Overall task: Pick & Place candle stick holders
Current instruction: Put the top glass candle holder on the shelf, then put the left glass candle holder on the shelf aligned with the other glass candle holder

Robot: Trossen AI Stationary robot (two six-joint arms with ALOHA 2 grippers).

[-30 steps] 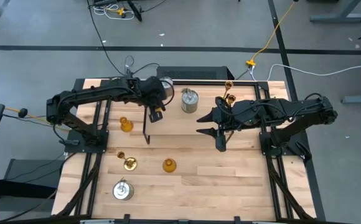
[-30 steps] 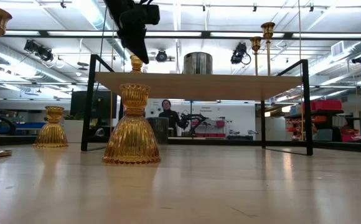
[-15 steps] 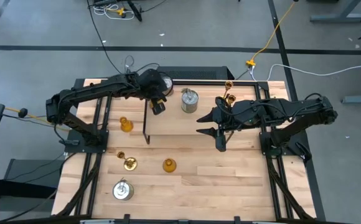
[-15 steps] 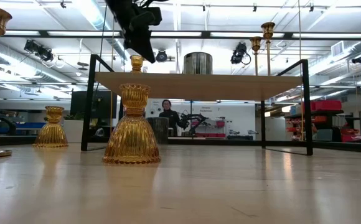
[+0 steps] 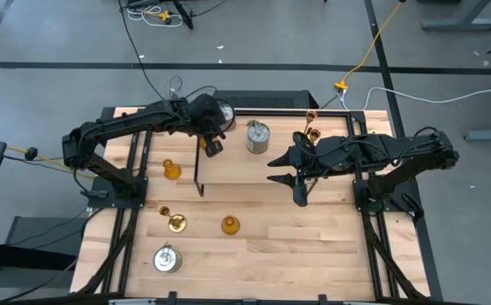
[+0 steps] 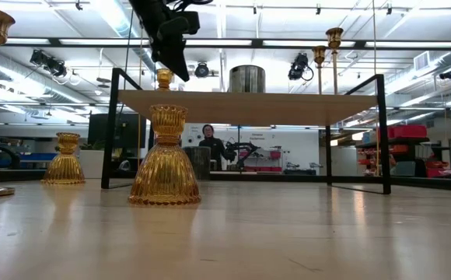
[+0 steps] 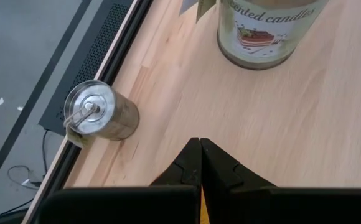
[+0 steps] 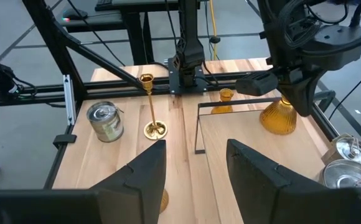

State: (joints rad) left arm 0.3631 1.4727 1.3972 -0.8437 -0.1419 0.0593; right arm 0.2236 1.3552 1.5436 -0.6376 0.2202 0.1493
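My left gripper [image 5: 213,142] is shut on an amber-orange bulbous holder [image 8: 279,117] over the left end of the wooden rack shelf [image 5: 250,168]; the holder also shows in the low view [image 6: 164,78]. My right gripper [image 5: 281,170] hangs open and empty over the shelf's right part, its fingers apart in the right wrist view [image 8: 193,177]. On the shelf stand a silver-grey can and two gold brass holders [image 5: 314,127]; another silver can stands on the table behind the shelf. My left gripper pinches the amber holder's narrow upper part [image 8: 281,101] between its two fingers, which come from above, pointing down. The holder hangs upright below them, its wide base down. Whether the base touches the shelf I cannot tell.
On the table stand an amber holder [image 5: 171,169], a gold brass holder [image 5: 176,222], another amber holder [image 5: 229,224] and a silver can [image 5: 167,258]. The rack's black wire sides [image 5: 199,165] stand up at both shelf ends. A person shows far behind [image 6: 208,140].
My left gripper has carried the amber holder a little toward the table's far edge, over the rack shelf, and has stayed shut on it. The holder has stayed upright.
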